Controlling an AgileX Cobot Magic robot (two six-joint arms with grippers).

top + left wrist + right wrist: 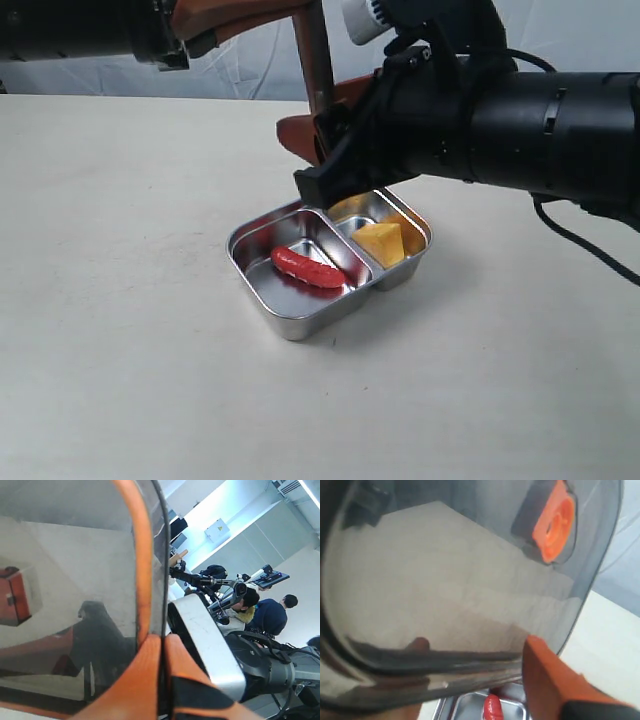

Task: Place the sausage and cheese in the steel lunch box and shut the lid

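The steel lunch box (300, 325) stands open on the table. The red sausage (308, 267) lies in its left compartment and the yellow cheese (382, 242) in its right one. Above the box's far side the dark translucent lid (316, 80) hangs nearly upright. My left gripper (300, 12) is shut on its upper edge, and the jaws (162, 640) pinch the rim. My right gripper (330, 165) stands open at the lid's lower edge, one orange finger (550, 680) before the lid (445, 580), the other seen through it. The orange valve (552, 525) shows, with the sausage (492, 709) below.
The pale table (120, 300) spreads round the box on all sides. My thick black right arm (540, 130) reaches in from the right, just above the box's far right corner. The left arm (80, 30) comes in from the upper left.
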